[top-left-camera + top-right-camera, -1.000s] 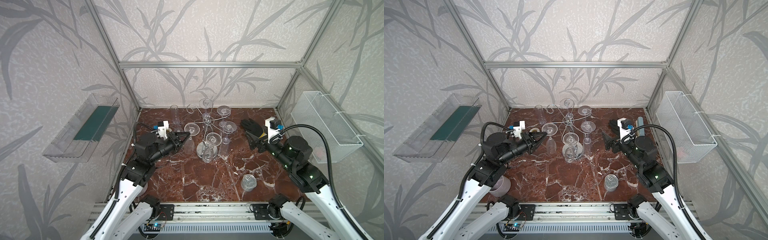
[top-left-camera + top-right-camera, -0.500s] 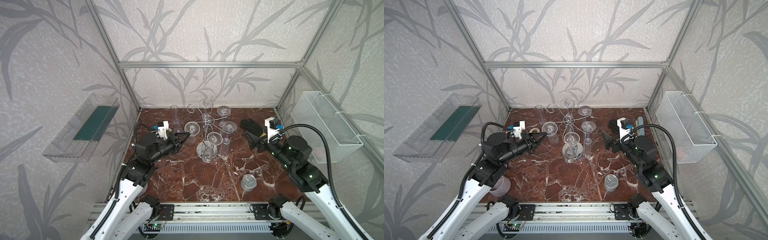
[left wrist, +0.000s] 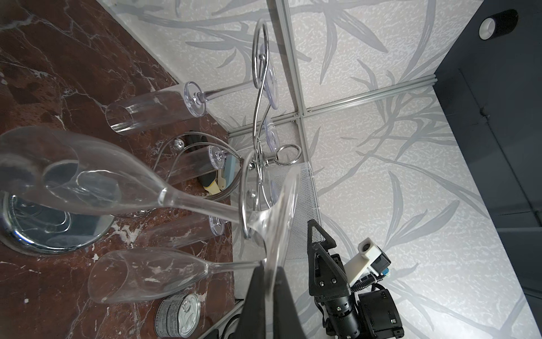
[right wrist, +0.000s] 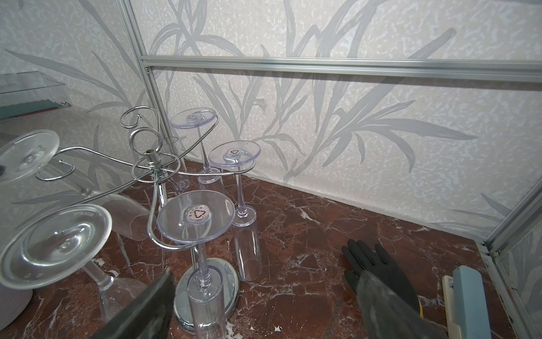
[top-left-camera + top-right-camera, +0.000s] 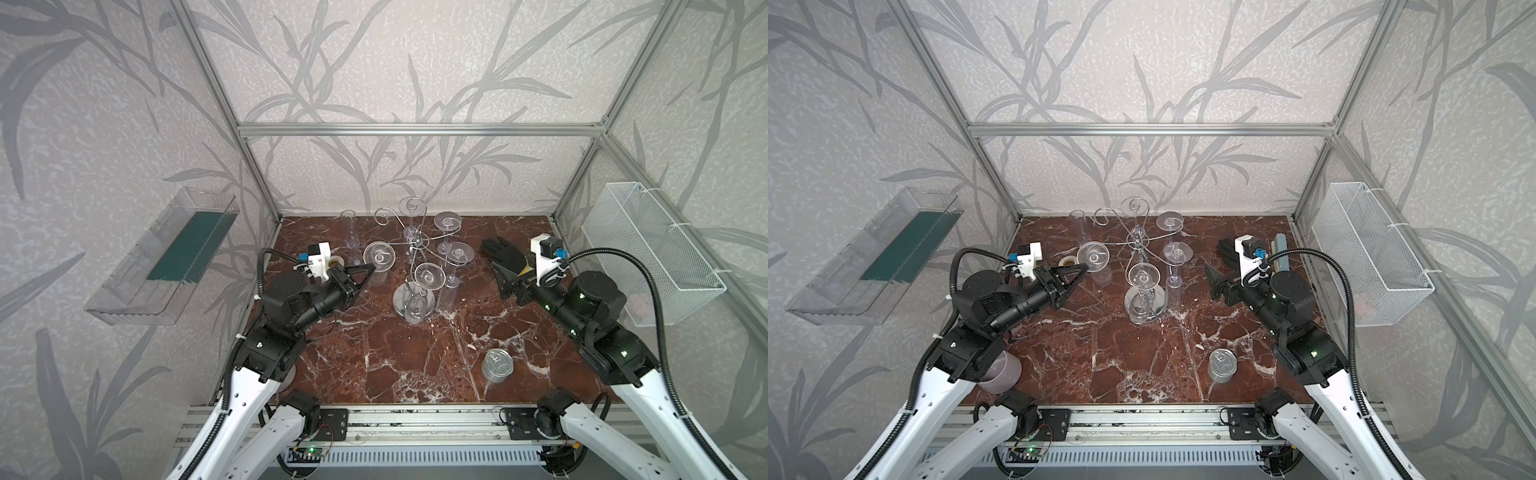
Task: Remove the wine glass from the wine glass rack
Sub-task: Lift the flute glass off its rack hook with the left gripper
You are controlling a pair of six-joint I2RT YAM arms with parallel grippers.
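The chrome wine glass rack [image 5: 416, 241] [image 5: 1137, 242] stands on its mirrored base [image 3: 44, 234] at the back middle of the marble table, with several clear glasses hanging upside down from its arms. On its left arm hangs a wine glass [image 5: 379, 257] [image 5: 1093, 257], its stem [image 3: 205, 209] threaded through the wire curl. My left gripper [image 5: 371, 267] [image 5: 1085, 268] [image 3: 268, 271] is shut on the rim of that glass's round foot [image 3: 286, 205]. My right gripper [image 5: 498, 272] [image 4: 264, 308] hovers open to the right of the rack, holding nothing.
A steel tin can [image 5: 497, 365] stands front right. A black glove [image 5: 500, 252] and a grey-blue block [image 5: 1280, 249] lie back right. A tape roll [image 5: 1068, 262] and a lilac cup [image 5: 1000, 372] are on the left. A wire basket [image 5: 648, 253] and a clear shelf [image 5: 166, 257] hang on the side walls.
My left jaws have closed the last bit onto the rim of the wine glass's foot. The left arm has shifted slightly left, and the glass's foot has moved a little with it.
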